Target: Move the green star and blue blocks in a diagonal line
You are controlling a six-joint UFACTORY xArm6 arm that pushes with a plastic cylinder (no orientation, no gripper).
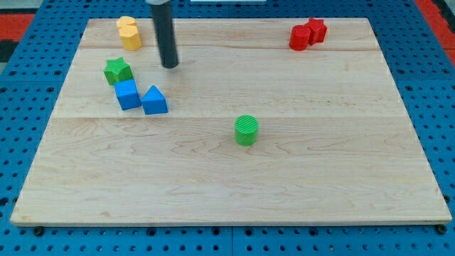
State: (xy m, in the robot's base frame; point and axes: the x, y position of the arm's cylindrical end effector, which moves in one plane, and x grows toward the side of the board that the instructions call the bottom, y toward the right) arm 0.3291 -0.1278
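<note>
The green star (118, 70) sits at the view's upper left of the wooden board (298, 178). Just below it, touching or nearly so, is the blue cube (128, 94). The blue triangular block (153, 100) lies right beside the cube on its right. The three form a short slanted run down to the right. My tip (170, 65) rests on the board to the right of the green star, a short gap away, and above the blue triangle.
Two yellow blocks (129, 32) stand together at the top left, left of the rod. Two red blocks (307, 34) sit together at the top right. A green cylinder (247, 130) stands near the middle. The board lies on a blue perforated table.
</note>
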